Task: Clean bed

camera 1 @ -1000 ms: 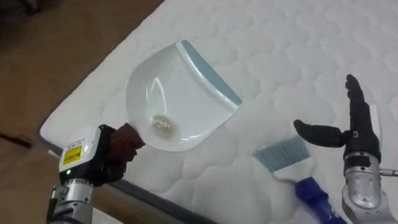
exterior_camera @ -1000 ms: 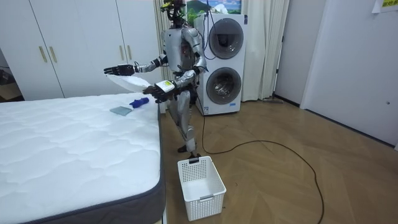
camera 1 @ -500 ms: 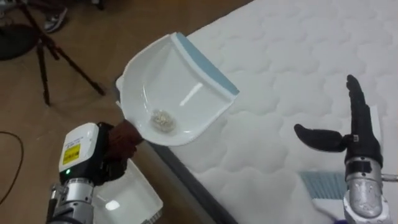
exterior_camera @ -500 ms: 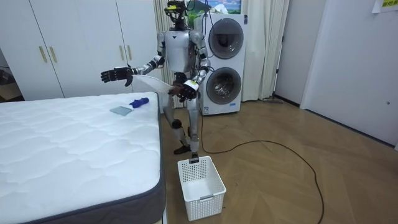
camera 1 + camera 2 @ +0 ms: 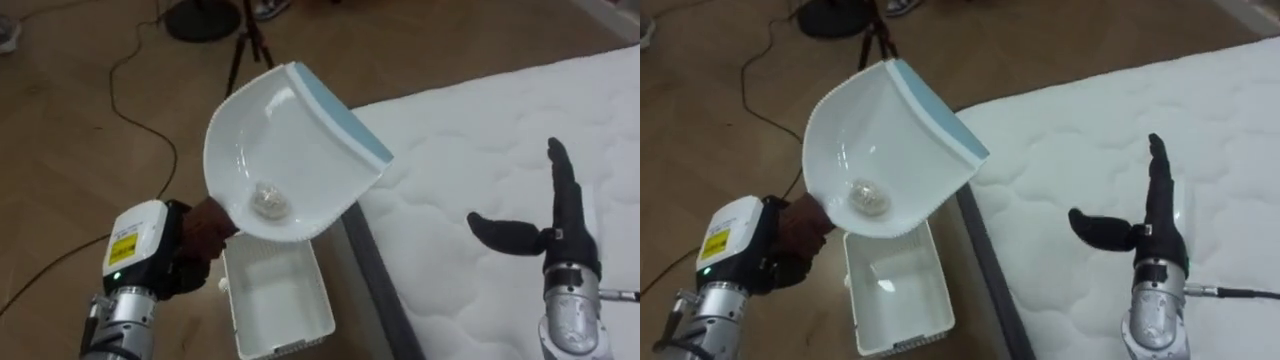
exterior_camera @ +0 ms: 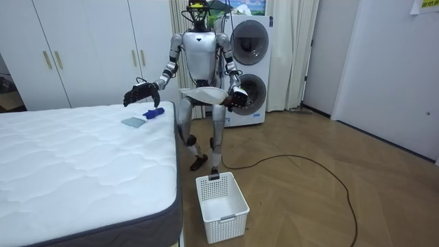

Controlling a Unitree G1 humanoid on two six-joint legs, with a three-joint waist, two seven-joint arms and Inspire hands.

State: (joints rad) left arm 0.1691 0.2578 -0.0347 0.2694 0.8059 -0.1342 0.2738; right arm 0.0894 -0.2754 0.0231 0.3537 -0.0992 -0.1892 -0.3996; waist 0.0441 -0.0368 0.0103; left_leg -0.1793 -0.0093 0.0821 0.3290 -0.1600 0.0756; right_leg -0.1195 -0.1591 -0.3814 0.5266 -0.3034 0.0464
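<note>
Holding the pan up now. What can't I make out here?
- Lump in the dustpan: too small in the eye views to identify.
- Dustpan handle: hidden inside the left hand.
- Basket: far end covered by the dustpan in the eye views.
- Brush on the bed: too small in the room view for any detail.

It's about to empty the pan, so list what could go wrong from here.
1. The crumb clump lies loose at the handle end of the dustpan, which the left hand holds tilted; a jolt could spill it early.
2. The basket shows under the pan's handle end, while the blue lip points toward the mattress; poured lip-first, the clump might miss the basket.
</note>
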